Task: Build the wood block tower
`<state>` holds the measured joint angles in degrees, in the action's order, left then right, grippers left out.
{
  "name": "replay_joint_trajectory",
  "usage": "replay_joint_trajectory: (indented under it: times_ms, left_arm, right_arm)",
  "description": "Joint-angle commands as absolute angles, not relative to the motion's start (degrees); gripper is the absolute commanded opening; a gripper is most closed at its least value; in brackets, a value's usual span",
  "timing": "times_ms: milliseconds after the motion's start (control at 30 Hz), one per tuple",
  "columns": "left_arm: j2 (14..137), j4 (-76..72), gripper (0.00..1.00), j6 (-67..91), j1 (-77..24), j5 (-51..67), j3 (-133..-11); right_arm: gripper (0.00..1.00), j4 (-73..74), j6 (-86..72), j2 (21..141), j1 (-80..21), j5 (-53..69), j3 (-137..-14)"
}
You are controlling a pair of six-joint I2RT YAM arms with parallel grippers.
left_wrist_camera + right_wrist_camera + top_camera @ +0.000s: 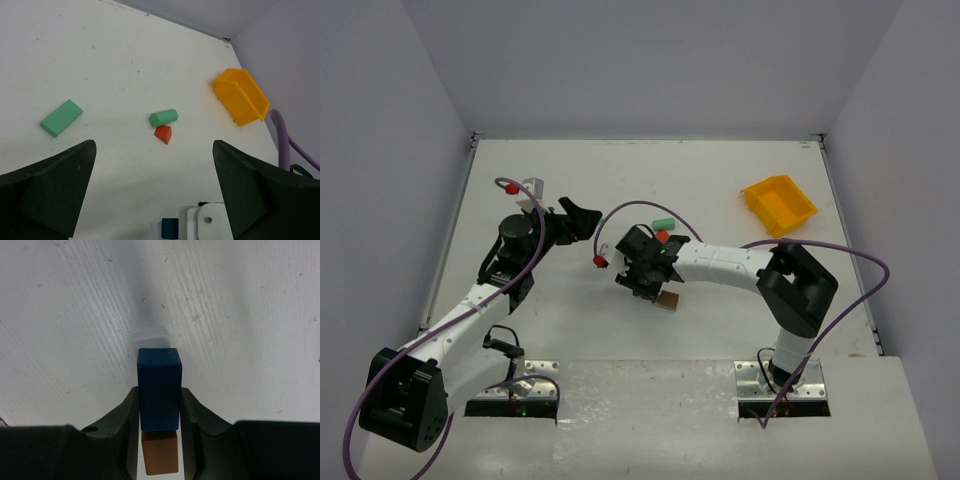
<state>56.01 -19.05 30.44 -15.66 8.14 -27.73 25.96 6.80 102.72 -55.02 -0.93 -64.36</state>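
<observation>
My right gripper [159, 392] is shut on a blue block [159, 387], which stands out past its fingertips. A brown block [160, 452] shows just behind the blue one, between the fingers; I cannot tell whether the two touch. From the top, the right gripper [645, 270] is mid-table, with the brown block [668, 298] at its near right. My left gripper [154, 150] is open and empty, left of the right one [575, 220]. A flat mint block [61, 117], a mint cylinder [163, 117] and a red wedge [163, 134] lie on the table beyond it.
A yellow plastic bin [778, 205] stands at the back right and also shows in the left wrist view [241, 96]. A small white cable mount sits on my left gripper's wrist. Purple cables loop over both arms. Walls enclose the table on three sides.
</observation>
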Motion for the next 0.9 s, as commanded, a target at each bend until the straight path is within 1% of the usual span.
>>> replay_joint_trajectory:
  times_ms: [0,500,867]
  left_arm:
    - [55.99,-22.21,1.00,30.32,-14.94,8.85,-28.39]
    - [56.37,-22.89,1.00,30.23,-14.92,9.94,-28.33]
    - [56.44,-23.12,1.00,30.23,-14.94,10.11,-28.39]
  right_arm:
    - [0.23,24.20,7.73,102.59,-55.55,-0.73,-66.03]
    - [0.23,26.23,7.16,100.06,-55.78,-2.90,-66.65]
    - [0.22,25.64,8.98,101.52,-56.07,-0.60,-69.52]
